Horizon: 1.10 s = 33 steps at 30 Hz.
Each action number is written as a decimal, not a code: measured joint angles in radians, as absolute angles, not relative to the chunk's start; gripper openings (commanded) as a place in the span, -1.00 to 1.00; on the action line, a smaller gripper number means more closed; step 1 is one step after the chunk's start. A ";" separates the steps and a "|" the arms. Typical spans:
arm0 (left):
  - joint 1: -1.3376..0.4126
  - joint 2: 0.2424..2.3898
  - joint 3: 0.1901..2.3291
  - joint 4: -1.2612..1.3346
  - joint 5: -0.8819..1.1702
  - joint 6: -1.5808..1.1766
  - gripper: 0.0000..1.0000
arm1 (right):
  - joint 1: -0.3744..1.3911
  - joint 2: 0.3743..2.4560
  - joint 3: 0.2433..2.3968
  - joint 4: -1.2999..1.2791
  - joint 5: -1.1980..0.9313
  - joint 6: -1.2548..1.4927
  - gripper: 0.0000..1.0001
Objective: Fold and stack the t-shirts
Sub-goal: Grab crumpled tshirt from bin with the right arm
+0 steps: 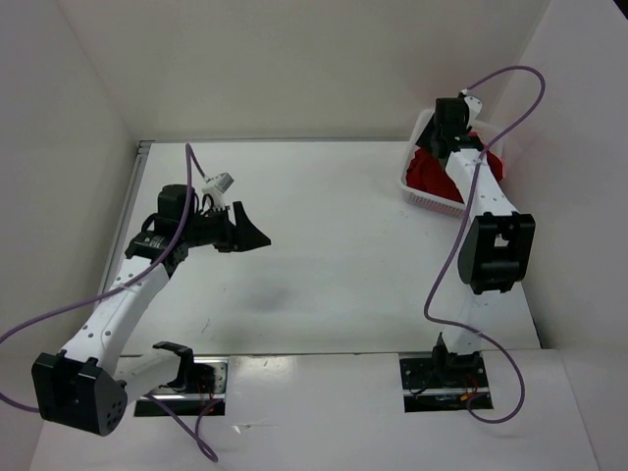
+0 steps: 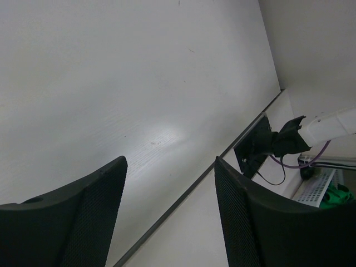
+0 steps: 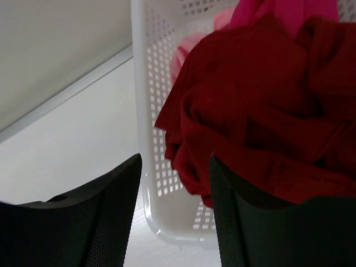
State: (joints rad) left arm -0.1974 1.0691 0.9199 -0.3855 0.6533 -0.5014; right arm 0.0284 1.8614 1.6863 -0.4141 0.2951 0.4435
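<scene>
White walls (image 1: 294, 59) enclose a white table (image 1: 343, 255). One white perforated plastic basket (image 3: 146, 111) holds three: dark red t-shirt (image 3: 261, 111), crimson-pink t-shirt (image 3: 278, 11), salmon-pink t-shirt (image 3: 186, 50). Left gripper (image 2: 169, 167) and right gripper (image 3: 175, 161) gape empty.

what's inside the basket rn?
In the basket: dark red shirt on top, spilling over the rim; bright pink shirt and pale pink shirt peek out behind it. Its bottom is covered.

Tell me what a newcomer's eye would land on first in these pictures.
The crumpled dark red cloth t-shirt heaped in the white perforated plastic basket at the far right of the white table, with a bright crimson-pink cloth shirt beyond it. The right gripper hangs open close by that basket; the left gripper is open over the table's left side.
</scene>
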 measured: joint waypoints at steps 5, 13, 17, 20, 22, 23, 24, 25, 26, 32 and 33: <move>-0.197 1.078 0.916 -0.384 0.655 -0.501 0.44 | 0.013 1.948 1.771 -0.419 0.335 0.418 0.14; -0.197 1.100 0.913 -0.379 0.656 -0.503 0.44 | 0.013 2.032 1.804 -0.437 0.356 0.381 -0.13; -0.197 1.100 0.913 -0.373 0.656 -0.504 0.44 | 0.013 2.035 1.804 -0.436 0.362 0.372 -0.57; -0.197 1.100 0.913 -0.373 0.654 -0.506 0.41 | 0.013 2.035 1.804 -0.437 0.374 0.371 -0.91; -0.197 1.100 0.913 -0.373 0.654 -0.506 0.41 | 0.013 2.032 1.802 -0.431 0.385 0.374 -1.00; -0.197 1.100 0.913 -0.373 0.654 -0.507 0.41 | 0.013 2.025 1.791 -0.421 0.388 0.376 -1.00; -0.197 1.100 0.913 -0.373 0.653 -0.508 0.41 | 0.013 2.014 1.779 -0.419 0.390 0.377 -1.00; -0.197 1.100 0.913 -0.372 0.652 -0.509 0.41 | 0.013 1.999 1.766 -0.420 0.392 0.377 -1.00; -0.197 1.100 0.914 -0.371 0.651 -0.509 0.41 | 0.013 1.982 1.757 -0.420 0.394 0.377 -1.00; -0.197 1.112 0.966 -0.370 0.640 -0.527 0.50 | 0.014 1.789 1.719 -0.435 0.346 0.388 -1.00; -0.197 1.119 0.986 -0.367 0.640 -0.530 0.54 | 0.015 1.737 1.718 -0.441 0.330 0.390 -1.00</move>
State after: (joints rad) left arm -0.1974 1.1187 0.9855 -0.3668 0.6395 -0.5301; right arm 0.0154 1.7367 1.7176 -0.4408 0.3298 0.3904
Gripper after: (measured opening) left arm 0.748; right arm 0.010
